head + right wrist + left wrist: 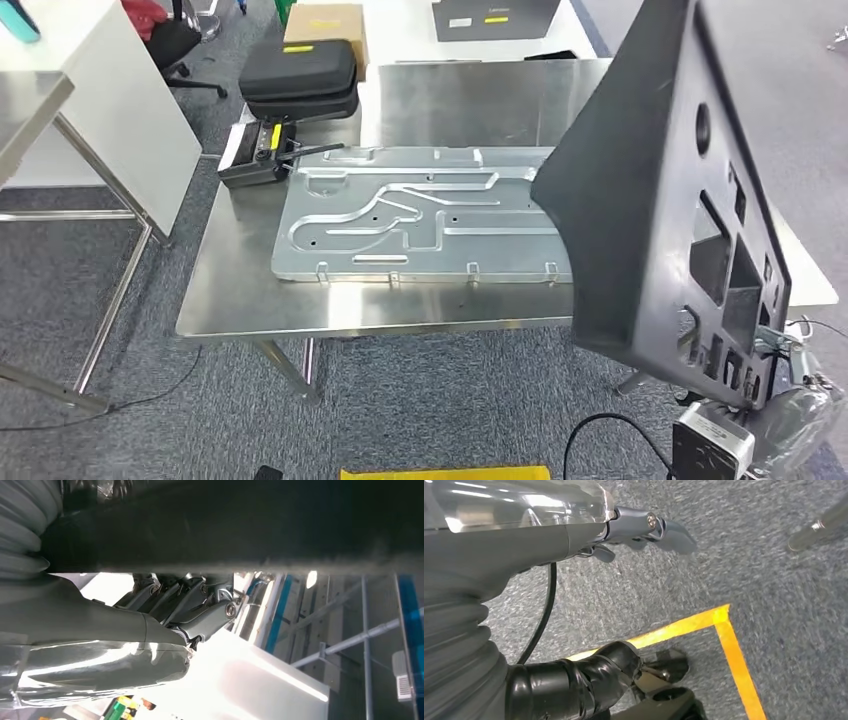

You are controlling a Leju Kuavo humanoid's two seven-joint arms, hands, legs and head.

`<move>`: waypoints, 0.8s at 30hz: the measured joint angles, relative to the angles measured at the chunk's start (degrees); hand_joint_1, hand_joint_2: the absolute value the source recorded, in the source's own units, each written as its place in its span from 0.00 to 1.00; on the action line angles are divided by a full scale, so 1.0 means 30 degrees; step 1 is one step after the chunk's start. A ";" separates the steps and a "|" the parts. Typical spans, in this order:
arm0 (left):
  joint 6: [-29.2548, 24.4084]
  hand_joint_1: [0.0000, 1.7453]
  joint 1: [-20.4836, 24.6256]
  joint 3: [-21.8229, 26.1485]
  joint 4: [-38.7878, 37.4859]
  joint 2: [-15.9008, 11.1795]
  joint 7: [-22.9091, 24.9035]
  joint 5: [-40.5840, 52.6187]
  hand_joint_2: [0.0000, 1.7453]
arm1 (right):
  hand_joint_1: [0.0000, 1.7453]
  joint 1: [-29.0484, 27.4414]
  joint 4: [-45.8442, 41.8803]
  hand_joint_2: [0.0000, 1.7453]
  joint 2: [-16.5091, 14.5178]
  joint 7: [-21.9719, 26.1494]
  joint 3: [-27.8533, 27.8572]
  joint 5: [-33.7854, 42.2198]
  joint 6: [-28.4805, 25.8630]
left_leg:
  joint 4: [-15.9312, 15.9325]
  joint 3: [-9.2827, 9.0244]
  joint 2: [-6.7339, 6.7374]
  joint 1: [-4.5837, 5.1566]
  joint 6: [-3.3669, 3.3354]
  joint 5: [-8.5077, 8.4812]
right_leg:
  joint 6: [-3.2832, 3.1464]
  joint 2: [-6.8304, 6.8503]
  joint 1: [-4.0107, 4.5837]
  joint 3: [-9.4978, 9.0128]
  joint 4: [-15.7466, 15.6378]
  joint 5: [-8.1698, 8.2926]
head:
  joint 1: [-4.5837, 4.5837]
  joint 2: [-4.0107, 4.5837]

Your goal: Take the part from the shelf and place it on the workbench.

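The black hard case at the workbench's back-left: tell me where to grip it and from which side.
Judging by the head view, take the black hard case across its narrower width, coming down from above. It lies flat on the workbench, top face bare. The tool crowds its near edge, so avoid that side.

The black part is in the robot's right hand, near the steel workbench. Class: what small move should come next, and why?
Probably carry the black part forward and left over the workbench. The right hand holds it off the near right edge, above carpet; bare steel shows beside the metal panel.

Even overhead light; right wrist overexposed, blurred.
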State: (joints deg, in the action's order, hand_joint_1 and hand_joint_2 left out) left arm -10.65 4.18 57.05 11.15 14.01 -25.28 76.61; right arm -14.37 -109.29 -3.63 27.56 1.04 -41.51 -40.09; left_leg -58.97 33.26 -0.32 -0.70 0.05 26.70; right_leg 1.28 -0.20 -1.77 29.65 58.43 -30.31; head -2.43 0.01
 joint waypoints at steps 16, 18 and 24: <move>0.0009 0.00 0.0026 0.0000 0.0000 0.0027 -0.0002 -0.0002 1.00 | 0.98 0.0016 0.0064 1.00 0.0051 -0.0007 -0.0077 0.0000 0.0000 | 0.0363 -0.1518 -0.0026 0.0356 -0.0479 0.1224 | -0.0624 0.0025 0.0480 0.1507 0.0544 0.1079 | 0.0003 -0.0002; 0.0007 0.00 0.0044 0.0000 0.0000 0.0022 -0.0004 -0.0002 1.00 | 0.98 0.0010 0.0056 1.00 0.0051 -0.0007 -0.0080 0.0000 -0.0003 | 0.0059 -0.1484 0.0000 0.0366 -0.0304 0.1502 | -0.0747 0.0030 0.0344 0.1279 0.0254 0.1077 | 0.0016 -0.0002; 0.0009 0.00 -0.0032 0.0000 0.0000 0.0013 -0.0006 0.0000 1.00 | 0.98 0.0030 0.0069 1.00 0.0051 -0.0007 -0.0091 0.0000 -0.0006 | -0.4936 0.1769 0.0010 0.0069 0.0147 0.2537 | -0.0953 0.0116 0.0209 0.0623 0.0027 0.0712 | 0.0046 -0.0002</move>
State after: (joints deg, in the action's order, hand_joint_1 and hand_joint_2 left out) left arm -10.62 4.08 57.05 11.15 14.05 -25.29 76.61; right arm -14.27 -109.08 -3.48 27.54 0.76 -41.51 -40.10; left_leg -73.78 38.57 -0.29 -0.49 0.50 34.31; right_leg -1.57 0.15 -1.14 31.52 58.51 -28.17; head -2.29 0.00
